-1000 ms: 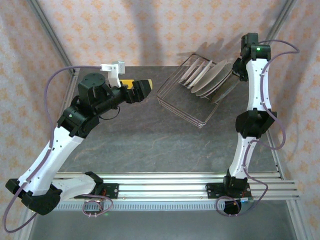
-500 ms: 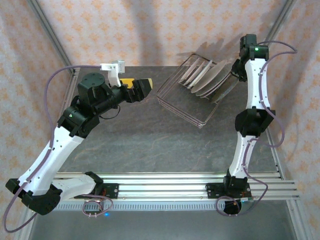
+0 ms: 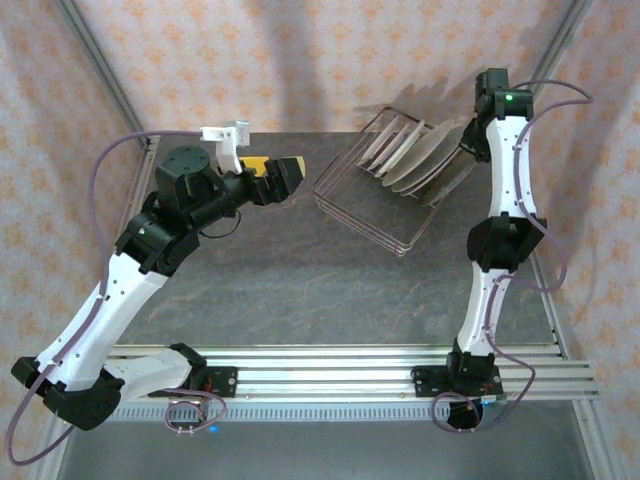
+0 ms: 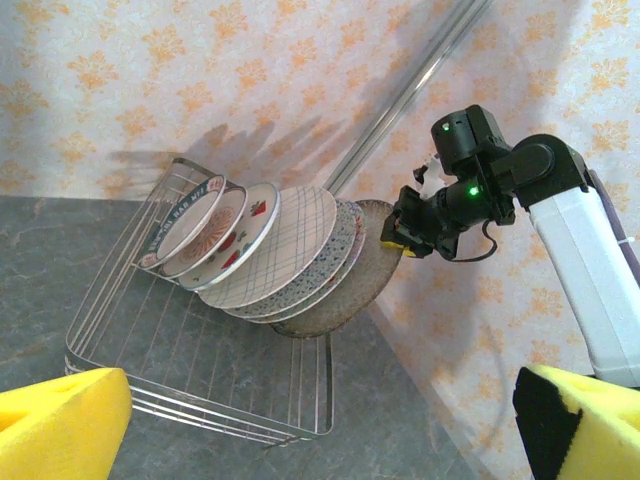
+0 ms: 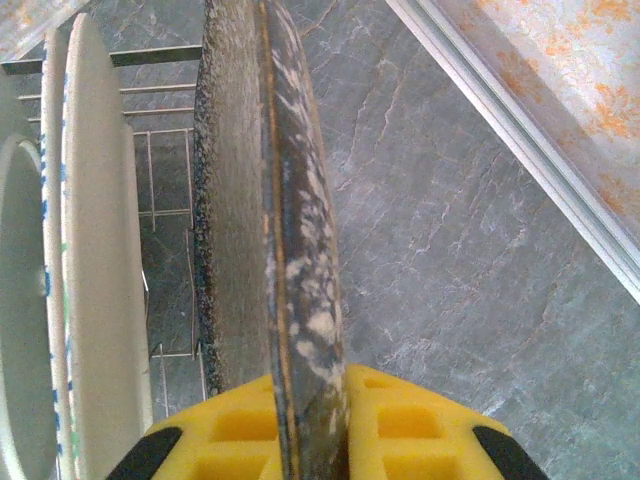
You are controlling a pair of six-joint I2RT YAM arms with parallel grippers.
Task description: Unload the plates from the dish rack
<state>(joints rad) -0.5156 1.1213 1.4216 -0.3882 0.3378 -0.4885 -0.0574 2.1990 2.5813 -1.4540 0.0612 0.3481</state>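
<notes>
Right hand (image 5: 303,415) grips speckled plate (image 5: 285,200) — clearest from wrist.

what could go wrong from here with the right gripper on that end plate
1. The right gripper pinches the dark speckled plate only at its rim, so the plate might swing or slip once lifted.
2. The neighbouring plate leans close beside it; a sideways pull may knock the tilted row.
3. The plate's lower edge sits down among the dish rack wires; if it catches, the rack could get dragged along.
</notes>
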